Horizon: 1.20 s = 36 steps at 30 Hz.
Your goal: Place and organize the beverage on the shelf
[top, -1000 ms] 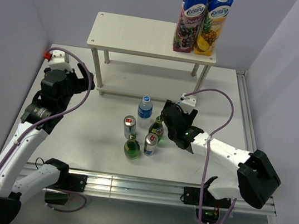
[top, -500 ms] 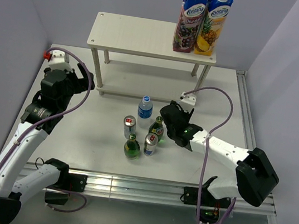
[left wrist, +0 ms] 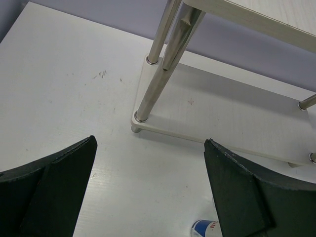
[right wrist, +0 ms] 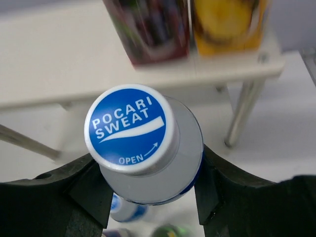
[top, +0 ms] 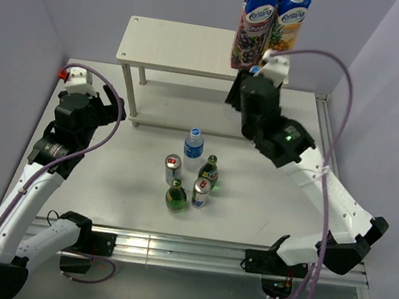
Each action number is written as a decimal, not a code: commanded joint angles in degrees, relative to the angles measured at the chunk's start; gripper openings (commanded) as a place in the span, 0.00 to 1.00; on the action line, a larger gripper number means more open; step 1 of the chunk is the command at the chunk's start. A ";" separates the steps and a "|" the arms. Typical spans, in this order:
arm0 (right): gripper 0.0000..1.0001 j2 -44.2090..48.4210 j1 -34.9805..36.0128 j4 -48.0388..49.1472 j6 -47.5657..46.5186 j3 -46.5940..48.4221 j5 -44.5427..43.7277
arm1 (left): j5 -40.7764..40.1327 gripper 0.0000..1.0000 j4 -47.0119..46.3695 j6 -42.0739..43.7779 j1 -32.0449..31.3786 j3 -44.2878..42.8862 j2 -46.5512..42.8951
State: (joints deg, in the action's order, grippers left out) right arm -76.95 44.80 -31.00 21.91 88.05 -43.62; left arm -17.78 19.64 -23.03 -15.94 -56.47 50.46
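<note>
**One bottle aloft, five drinks waiting in front of the shelf**

The shelf (top: 177, 45) is only partly stocked. Two juice cartons (top: 270, 26) stand side by side at the right end of its top board, touching each other. The rest of that board is bare, and so is the lower board (left wrist: 222, 113) as far as the views show.

The right gripper (right wrist: 148, 182) is clamped around a Pocari Sweat bottle (right wrist: 131, 128), one finger on each side of its body. It holds the bottle upright in the air just in front of the shelf's right end, below the cartons — not yet set down on either board.

The left gripper (left wrist: 150, 192) hangs with its jaws spread wide and nothing between them, near the shelf's front left legs.

On the table (top: 128, 176) in front of the shelf sits a loose cluster: a blue-capped bottle (top: 194, 143) nearest the shelf, then two green bottles (top: 209, 170) and two cans (top: 173, 168) farther from it.

By my reading the job is under halfway done — one placement is in progress and five drinks are left to move.
</note>
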 commanded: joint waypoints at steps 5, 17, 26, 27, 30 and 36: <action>0.00 -12.06 1.52 -5.89 -12.32 42.07 5.02 | -1.03 0.97 -0.74 1.05 0.39 -0.14 -0.62; 0.00 -27.62 3.72 7.44 -22.95 60.29 16.28 | -0.59 0.96 -0.74 0.96 0.92 -0.05 0.78; 0.00 -32.91 3.90 18.43 -29.20 61.89 15.23 | -0.32 0.96 -0.83 0.97 1.00 -0.05 1.05; 0.00 -33.26 3.81 19.22 -29.47 61.54 14.88 | -0.32 0.96 -0.74 0.97 1.00 -0.05 1.05; 0.00 -34.41 3.63 20.28 -29.30 61.19 14.52 | -0.06 0.96 -0.74 1.05 1.27 -0.13 1.14; 0.00 -35.11 3.10 19.67 -27.10 59.52 13.47 | 0.03 0.96 -0.74 0.97 1.88 -0.22 1.22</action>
State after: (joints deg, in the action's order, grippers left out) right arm -114.61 48.42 -23.51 -4.99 144.53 -28.64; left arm -17.89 19.68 -23.03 -14.55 -56.47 51.75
